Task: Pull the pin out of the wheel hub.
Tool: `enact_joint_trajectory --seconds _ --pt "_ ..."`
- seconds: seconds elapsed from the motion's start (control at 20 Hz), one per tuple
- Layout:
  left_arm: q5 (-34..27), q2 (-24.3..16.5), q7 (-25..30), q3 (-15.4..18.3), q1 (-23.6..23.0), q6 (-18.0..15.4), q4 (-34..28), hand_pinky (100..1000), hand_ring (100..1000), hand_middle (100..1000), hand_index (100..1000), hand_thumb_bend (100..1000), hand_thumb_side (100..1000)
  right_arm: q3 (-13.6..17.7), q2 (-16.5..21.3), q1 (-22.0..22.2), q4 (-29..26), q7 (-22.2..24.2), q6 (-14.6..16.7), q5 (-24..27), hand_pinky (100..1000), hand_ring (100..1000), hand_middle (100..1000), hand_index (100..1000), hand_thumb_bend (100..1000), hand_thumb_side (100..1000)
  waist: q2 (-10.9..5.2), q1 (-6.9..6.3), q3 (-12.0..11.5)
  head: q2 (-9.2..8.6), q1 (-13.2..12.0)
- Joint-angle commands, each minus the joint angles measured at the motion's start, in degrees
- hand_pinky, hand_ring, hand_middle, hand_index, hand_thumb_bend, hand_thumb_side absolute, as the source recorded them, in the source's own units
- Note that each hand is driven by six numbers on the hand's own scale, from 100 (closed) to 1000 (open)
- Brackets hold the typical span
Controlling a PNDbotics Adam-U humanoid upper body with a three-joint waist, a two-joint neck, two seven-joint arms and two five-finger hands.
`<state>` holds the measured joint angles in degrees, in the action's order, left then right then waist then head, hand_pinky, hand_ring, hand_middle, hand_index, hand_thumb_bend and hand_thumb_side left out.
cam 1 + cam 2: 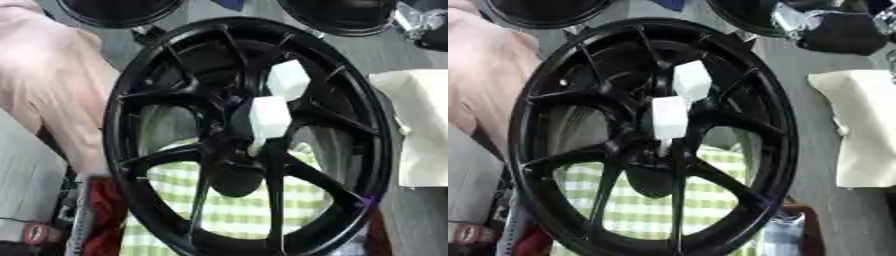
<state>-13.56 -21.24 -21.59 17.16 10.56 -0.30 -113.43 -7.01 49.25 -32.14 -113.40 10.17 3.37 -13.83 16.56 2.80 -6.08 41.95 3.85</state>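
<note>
Right eye view: fingers of the right hand [826,26], black and silver at the upper right corner, could not be told open or closed. Wheel hub [245,135] stood upright mid-frame, with a white pin [269,119] at its centre and a second white block [287,79] just above. Green checked cloth [236,205] showed between the spokes.

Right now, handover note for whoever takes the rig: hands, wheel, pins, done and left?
Hands: the right hand's fingers show at the upper right corner of the right eye view, but their state is unknown.
Wheel: black, spoked, upright and close to the camera, filling most of the view. A green-and-white checked cloth shows through the lower spokes.
Pins: two white blocky pieces sit by the hub, one at the centre, one just above it. They look like the pins, still in place.
A person's sleeve lies along the wheel's left rim.
Done: nothing visible.
Left: reach in, grip a pin, pull it out.
</note>
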Motion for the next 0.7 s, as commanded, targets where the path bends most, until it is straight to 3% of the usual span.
enact_joint_trajectory --seconds 0.05,0.4,0.6,0.7 --pt "0.4 -1.9 0.3 0.1 0.1 0.0 -1.2 806 637 695 847 216 776 -0.9 5.1 -2.1 -1.2 4.1 4.4 -2.9 908 819 770 777 243 467 -1.15 0.02 -0.1 -0.64 0.2" --pt "0.5 -2.5 0.6 -0.2 0.0 0.2 -1.2 807 636 695 847 214 776 -4.4 11.7 -5.3 -1.2 11.9 9.0 -2.1 905 826 770 777 288 444 -1.5 0.69 -0.3 -0.35 0.3" --pt "0.5 -2.8 0.8 -0.5 -0.1 0.4 -1.2 807 636 695 847 212 778 -6.8 14.4 -7.7 -1.2 17.5 8.9 0.7 905 833 780 783 290 422 -1.74 1.19 -0.3 -0.29 0.4" --pt "0.5 -3.0 1.0 -0.6 -0.1 0.5 -1.2 808 637 696 847 211 779 -8.4 14.8 -9.7 -1.2 20.7 8.0 2.6 905 836 787 787 350 411 -1.88 1.42 -0.4 -0.28 0.5"
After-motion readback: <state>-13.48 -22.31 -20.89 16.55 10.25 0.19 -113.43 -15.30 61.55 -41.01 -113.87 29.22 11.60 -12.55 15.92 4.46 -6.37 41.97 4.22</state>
